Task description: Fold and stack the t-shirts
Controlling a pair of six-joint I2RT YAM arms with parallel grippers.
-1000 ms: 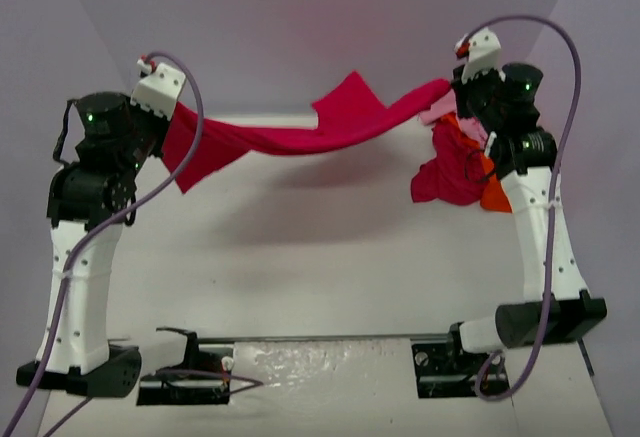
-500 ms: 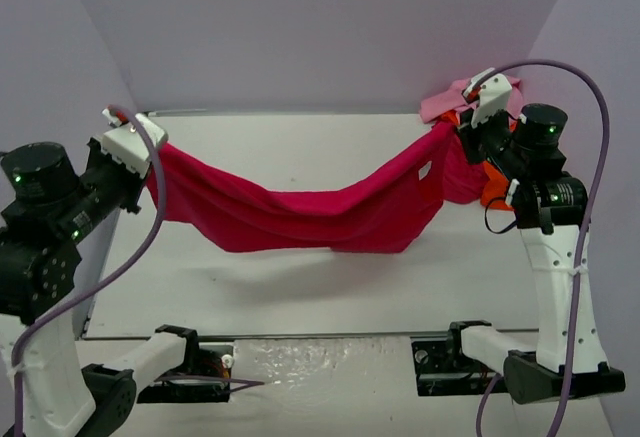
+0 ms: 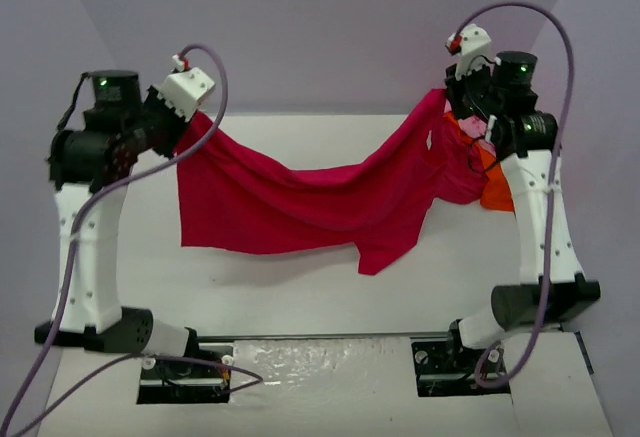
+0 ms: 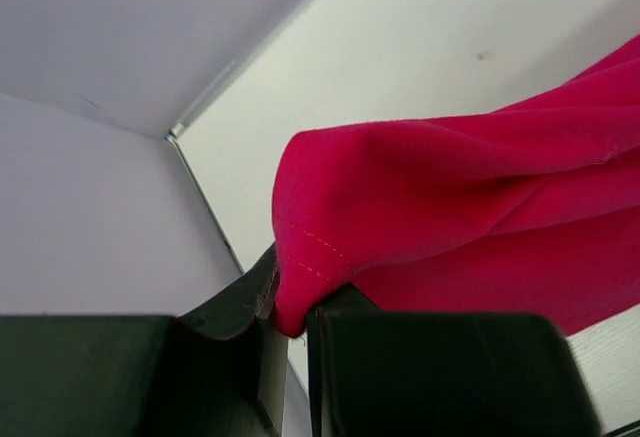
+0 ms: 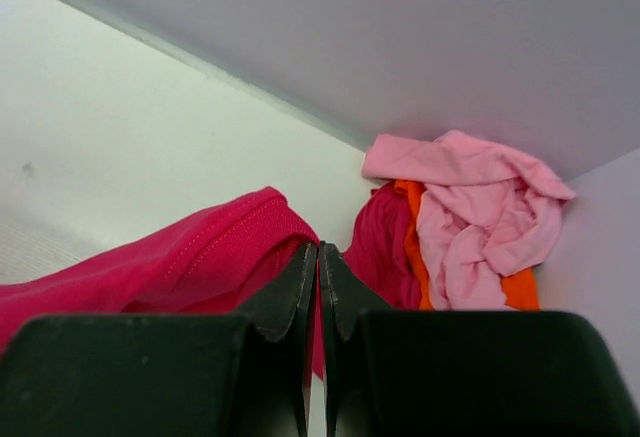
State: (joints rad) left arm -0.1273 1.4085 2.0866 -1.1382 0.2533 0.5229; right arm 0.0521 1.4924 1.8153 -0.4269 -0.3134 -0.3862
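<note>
top view, shirt: The crimson t-shirt [image 3: 300, 202] hangs in the air between my two arms, above the counter [image 3: 300, 297]. Its long axis goes from left to right and it sags in the middle.
top view, jaws: The left jaws hold its upper left end and the right jaws its upper right end, both raised high. Neither arm is nearer.
top view, lowest part: One corner hangs down right of the middle. I cannot tell if it touches the counter.
top view, change: Half a second ago the shirt was a low, narrow hammock and the left arm stood far out. Now both ends are higher, the left end is closer in, and the cloth hangs more open.
left wrist view: The left jaws are pressed together on a stitched hem of the shirt [image 4: 450, 187]. The cloth runs away to the right.
right wrist view: The right jaws are pressed together and pinch a ribbed edge of the shirt [image 5: 200, 257], which leaves to the left.
right wrist view, pile: The light pink t-shirt [image 5: 470, 207], orange t-shirt [image 5: 412, 232] and dark magenta t-shirt [image 5: 375, 237] lie in the far corner, just beyond the jaws.
</note>
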